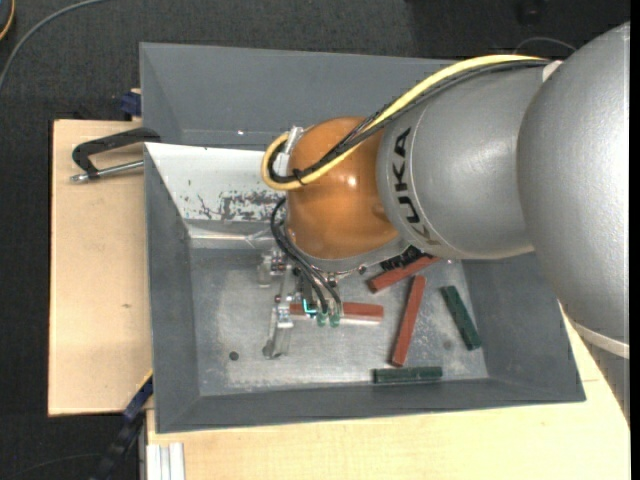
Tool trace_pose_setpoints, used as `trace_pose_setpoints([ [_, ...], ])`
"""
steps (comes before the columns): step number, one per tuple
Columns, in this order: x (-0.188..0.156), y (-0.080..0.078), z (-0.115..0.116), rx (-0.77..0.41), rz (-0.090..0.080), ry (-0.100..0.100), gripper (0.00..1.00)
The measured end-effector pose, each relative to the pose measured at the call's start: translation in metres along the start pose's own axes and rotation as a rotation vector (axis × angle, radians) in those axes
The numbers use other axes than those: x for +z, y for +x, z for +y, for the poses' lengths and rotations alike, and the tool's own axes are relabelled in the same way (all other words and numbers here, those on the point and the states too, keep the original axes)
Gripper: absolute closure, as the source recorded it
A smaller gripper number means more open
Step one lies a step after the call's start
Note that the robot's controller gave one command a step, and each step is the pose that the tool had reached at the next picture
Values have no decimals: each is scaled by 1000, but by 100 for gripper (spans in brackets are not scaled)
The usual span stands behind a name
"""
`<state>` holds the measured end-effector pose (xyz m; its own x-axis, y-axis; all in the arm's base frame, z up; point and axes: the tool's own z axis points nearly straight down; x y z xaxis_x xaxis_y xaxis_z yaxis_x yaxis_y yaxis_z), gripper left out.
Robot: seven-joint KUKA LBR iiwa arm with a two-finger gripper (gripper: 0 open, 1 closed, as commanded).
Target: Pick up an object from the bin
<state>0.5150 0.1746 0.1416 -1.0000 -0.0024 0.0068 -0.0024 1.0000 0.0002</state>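
The arm's grey part hides one end of a red bar [392,275] beneath it.

My grey bin [172,298] shows dark speckles on its far wall. I see red-brown bars [406,320], dark green bars [461,318] and an orange wrist cover [335,196].

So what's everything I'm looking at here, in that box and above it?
Bin: one, grey metal, middle of the view.
Red sticks: three, on the floor's right half; one long, one partly hidden at the back, one partly covered near the middle.
Green sticks: two, dark; one far right, one along the front wall.
Dark speck: one, floor's front left.
Arm: one, grey, reaching in from the right, with orange cover and yellow cable.
Gripper: one, low over the floor's middle, beside the middle red stick.
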Motion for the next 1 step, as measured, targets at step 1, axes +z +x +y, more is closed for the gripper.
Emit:
trace_pose_setpoints([
  [1, 72, -19, -100, 133, -2, 3, 0],
])
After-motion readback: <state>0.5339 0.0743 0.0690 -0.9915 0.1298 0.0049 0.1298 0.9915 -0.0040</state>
